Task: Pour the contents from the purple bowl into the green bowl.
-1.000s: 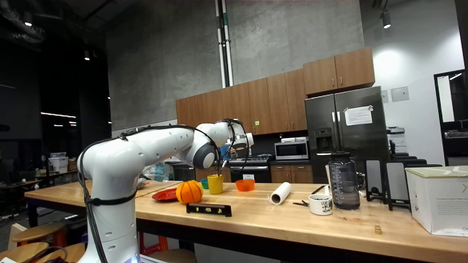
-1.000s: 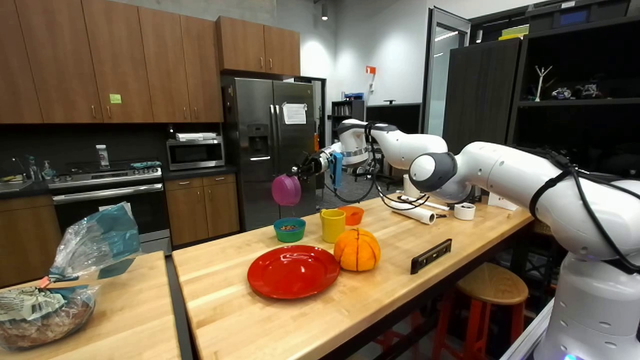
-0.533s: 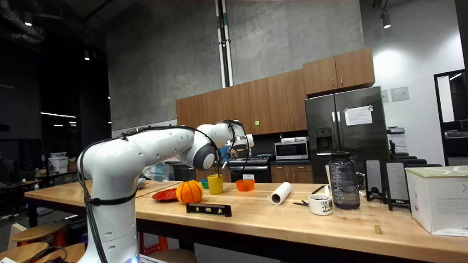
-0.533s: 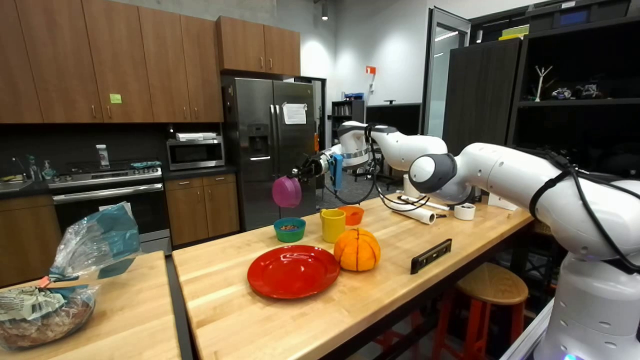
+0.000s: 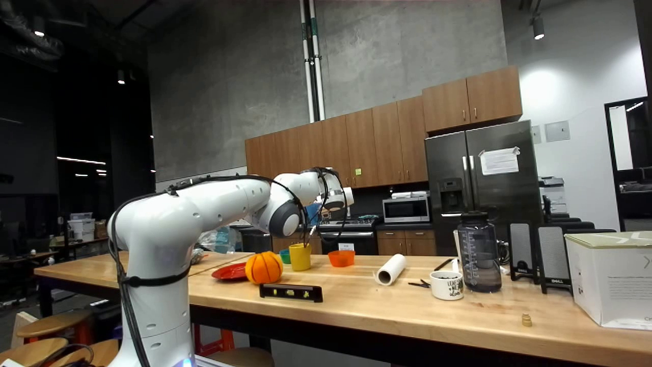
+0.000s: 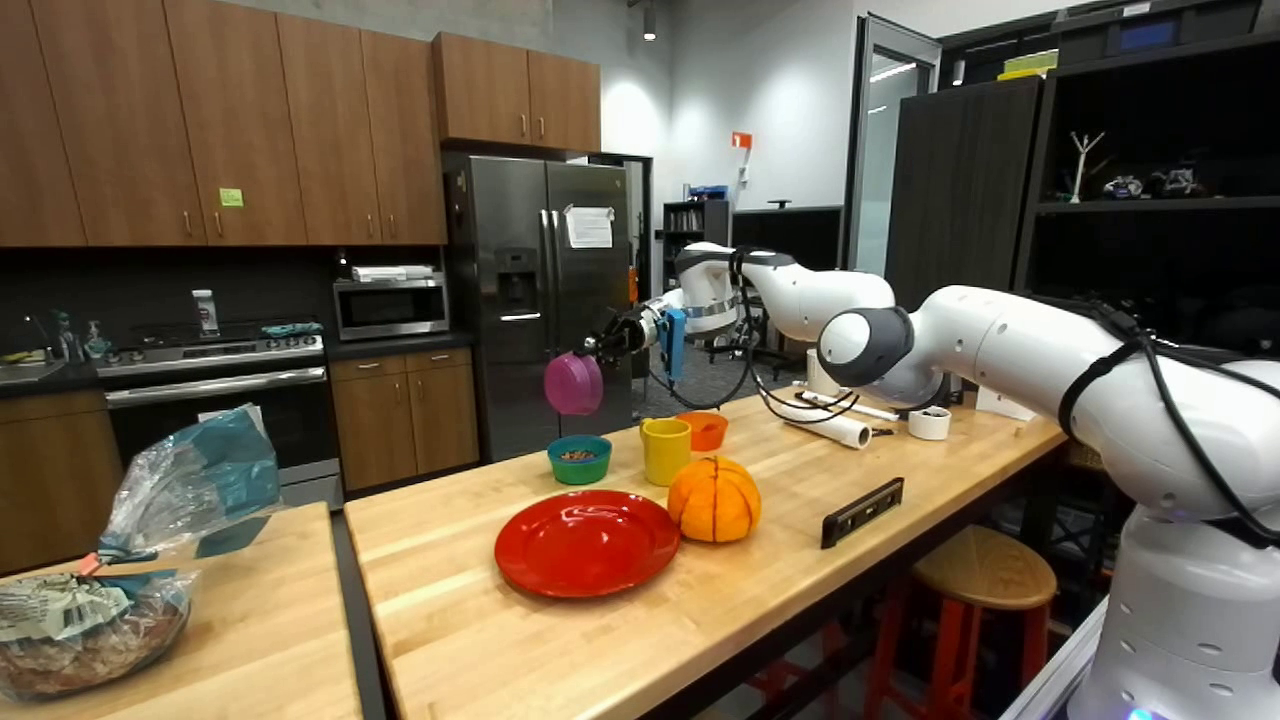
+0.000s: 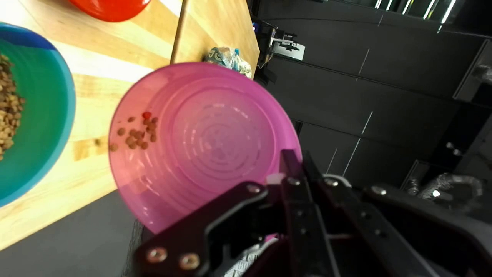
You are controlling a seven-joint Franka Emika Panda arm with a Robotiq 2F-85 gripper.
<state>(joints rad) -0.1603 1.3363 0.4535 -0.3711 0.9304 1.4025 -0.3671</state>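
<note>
Grain (image 7: 5, 111), brown and probably mostly poured, is lying in the round teal-green plastic bowl (image 7: 46, 96) at nine o'clock in the wrist view, while the black metal gripper (image 7: 299, 159) is pinching the tilted, translucent purple plastic bowl (image 7: 219, 134), where some few pieces (image 7: 138, 134) are remaining.

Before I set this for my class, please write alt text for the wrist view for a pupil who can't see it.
The gripper holds a tilted purple bowl by its rim, some brown pieces and a red one on its inner wall. At the left edge, a green bowl, cut off by the frame, holds many more.
</note>
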